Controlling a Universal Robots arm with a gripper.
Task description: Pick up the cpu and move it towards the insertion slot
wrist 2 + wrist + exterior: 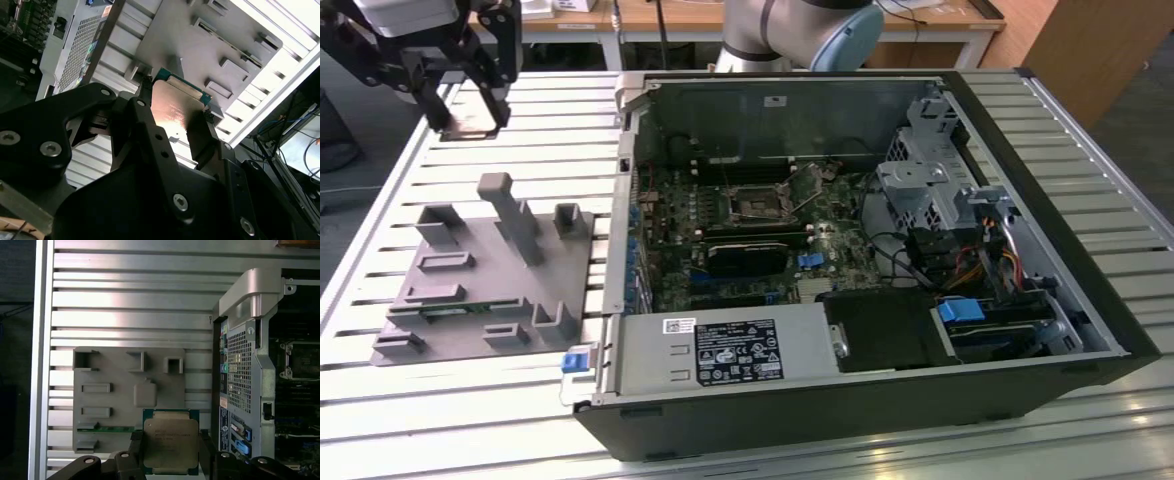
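Exterior view: my claw hangs over the far end of the table on the exterior view's left. It is clenched on the cpu, which is lifted off the surface. The grey plastic block lies on the table near it. I see the open computer case just beside that block, on the exterior view's right. The insertion slot sits on the board inside the case, well apart from the claw. First wrist view: the cpu (pale metal top toward the camera, green rim showing) is held between two dark fingers, one against each opposite edge. A narrow green circuit-board strip rests in a recess of the block. Second wrist view: I read the same grip, with the block beyond the chip.
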